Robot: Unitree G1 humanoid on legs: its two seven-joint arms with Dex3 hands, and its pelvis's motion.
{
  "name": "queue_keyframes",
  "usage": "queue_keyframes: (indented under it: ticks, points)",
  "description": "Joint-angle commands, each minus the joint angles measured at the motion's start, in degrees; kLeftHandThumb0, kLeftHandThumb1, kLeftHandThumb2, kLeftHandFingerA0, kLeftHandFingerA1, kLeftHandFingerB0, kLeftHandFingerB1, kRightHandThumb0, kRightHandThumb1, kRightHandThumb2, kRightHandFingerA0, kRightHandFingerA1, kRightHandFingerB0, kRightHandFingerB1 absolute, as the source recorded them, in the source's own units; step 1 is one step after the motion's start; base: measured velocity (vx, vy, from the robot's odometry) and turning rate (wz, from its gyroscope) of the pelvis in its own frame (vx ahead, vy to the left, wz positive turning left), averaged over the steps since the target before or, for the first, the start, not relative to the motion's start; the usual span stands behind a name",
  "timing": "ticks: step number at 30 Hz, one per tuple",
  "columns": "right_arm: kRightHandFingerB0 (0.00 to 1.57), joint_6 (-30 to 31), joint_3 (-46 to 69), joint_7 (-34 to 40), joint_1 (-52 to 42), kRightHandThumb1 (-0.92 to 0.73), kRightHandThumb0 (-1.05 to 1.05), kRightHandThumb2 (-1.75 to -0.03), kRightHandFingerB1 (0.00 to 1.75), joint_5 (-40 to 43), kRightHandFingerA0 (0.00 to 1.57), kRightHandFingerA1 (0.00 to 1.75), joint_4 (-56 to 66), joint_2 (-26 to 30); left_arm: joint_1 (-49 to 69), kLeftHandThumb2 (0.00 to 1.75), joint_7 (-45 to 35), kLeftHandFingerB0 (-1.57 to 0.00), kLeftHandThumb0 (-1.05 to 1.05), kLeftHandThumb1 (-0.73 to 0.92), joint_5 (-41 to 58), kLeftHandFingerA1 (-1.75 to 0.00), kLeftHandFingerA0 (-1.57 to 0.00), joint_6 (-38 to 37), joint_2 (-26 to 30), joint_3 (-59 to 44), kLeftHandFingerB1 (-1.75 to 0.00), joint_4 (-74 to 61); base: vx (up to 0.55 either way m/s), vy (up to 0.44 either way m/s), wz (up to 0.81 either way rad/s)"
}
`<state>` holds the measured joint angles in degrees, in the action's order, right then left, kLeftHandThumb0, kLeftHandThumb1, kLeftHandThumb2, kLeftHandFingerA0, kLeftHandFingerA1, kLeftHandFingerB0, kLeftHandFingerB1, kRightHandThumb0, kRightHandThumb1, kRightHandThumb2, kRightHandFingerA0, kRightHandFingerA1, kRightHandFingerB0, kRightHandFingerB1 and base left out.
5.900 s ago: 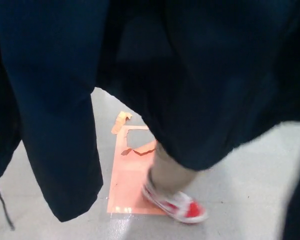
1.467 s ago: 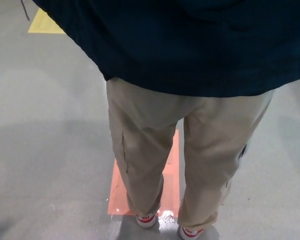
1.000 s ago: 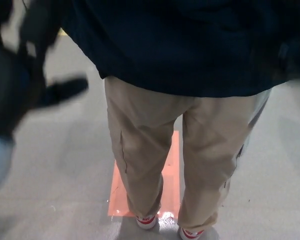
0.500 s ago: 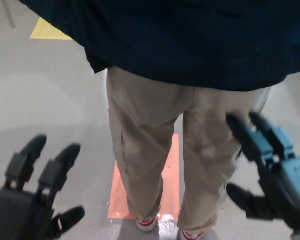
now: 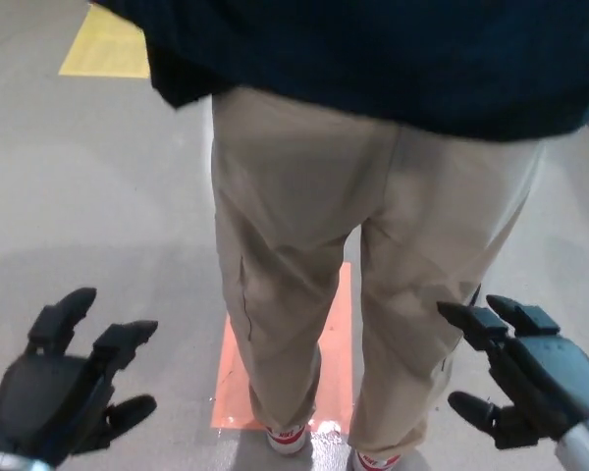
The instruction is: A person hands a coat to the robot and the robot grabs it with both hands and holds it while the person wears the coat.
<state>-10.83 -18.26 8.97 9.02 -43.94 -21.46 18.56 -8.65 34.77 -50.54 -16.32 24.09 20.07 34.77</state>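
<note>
The head view looks down at a person standing close in front, back turned. The coat (image 5: 393, 59), dark navy, is on the person; its hem runs across the top of the picture, hanging over the hips, lowest at the right. Neither hand touches it.

Below the hem, tan trousers (image 5: 304, 245) fill the middle. The two legs stand slightly apart, with a seam line down the leg on the left side of the picture. At the bottom edge, two red-and-white shoes (image 5: 290, 435) peek out from under the cuffs.

The left hand (image 5: 64, 388) sits low in the picture's lower left corner, well clear of the person. Its fingers (image 5: 64, 316) are spread apart, thumb out to the side, and it holds nothing.

The right hand (image 5: 525, 378) sits low in the lower right corner, just beside the trouser leg on that side; whether it touches the cloth cannot be told. Its fingers (image 5: 471, 322) are apart too, thumb below them, and it is empty.

The floor (image 5: 88, 206) is grey and smooth. An orange patch (image 5: 336, 343) lies on it between and under the person's feet. A yellow patch (image 5: 108, 44) lies at the upper left, partly covered by the coat.
</note>
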Motion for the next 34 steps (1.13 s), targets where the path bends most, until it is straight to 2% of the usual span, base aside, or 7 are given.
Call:
queue_keyframes:
  ticks: [1,3,8,9,10,33,34]
  points:
    - [0.00,10.35,-1.59,-17.76,8.04,-0.58,-0.33,-1.11,0.45,1.03,0.00,0.47,-5.54,2.75,-9.79,1.06,-7.89,-0.35,-0.63,0.68,-0.60,-0.53,-0.41,5.49,-2.06,3.28,-0.49,11.42,0.00,0.000,0.00]
    - [0.00,9.95,-1.81,-18.47,9.59,-0.58,-0.33,-1.11,0.45,1.34,0.00,0.47,-6.51,2.85,-11.10,0.67,-7.21,-0.46,-0.69,0.83,-0.73,-0.37,-0.49,5.61,-2.26,3.69,-0.35,12.64,0.00,0.000,0.00]
    - [0.00,10.27,-3.39,-20.60,12.43,-0.58,-0.33,-1.10,0.45,1.17,0.00,0.47,-8.84,2.61,-13.20,0.67,-7.47,-0.44,-0.68,0.89,-0.33,-0.33,-0.38,5.33,-2.44,4.98,-0.34,15.91,0.00,0.000,0.00]
    - [0.00,10.51,-3.67,-21.08,12.62,-0.59,-0.33,-1.11,0.45,1.10,0.00,0.47,-8.80,2.70,-13.49,1.06,-8.02,-0.36,-0.65,0.71,-0.07,-0.46,-0.24,5.27,-2.49,5.25,-0.50,16.54,0.00,0.000,0.00]
    - [0.00,10.68,-3.87,-21.33,12.73,-0.59,-0.33,-1.11,0.45,1.13,0.00,0.47,-8.75,2.77,-13.76,0.68,-8.53,-0.40,-0.67,0.90,0.21,-0.32,-0.31,5.16,-2.51,5.47,-0.33,17.09,0.00,0.000,0.00]
    - [0.00,11.07,-5.96,-21.39,11.45,-0.63,-0.30,-1.13,0.44,2.76,0.00,0.46,-8.98,3.48,-12.81,0.68,-10.25,-0.30,-0.63,0.92,3.52,-0.29,-0.27,1.48,-1.64,7.79,-0.30,20.00,0.00,0.000,0.00]
    - [0.22,10.88,-5.98,-21.21,11.35,-0.85,-0.54,-0.66,0.29,2.76,0.16,0.27,-9.03,3.52,-12.69,0.68,-10.19,-0.29,-0.63,0.92,3.55,-0.29,-0.24,1.51,-1.67,7.83,-0.30,19.94,0.00,0.000,0.00]
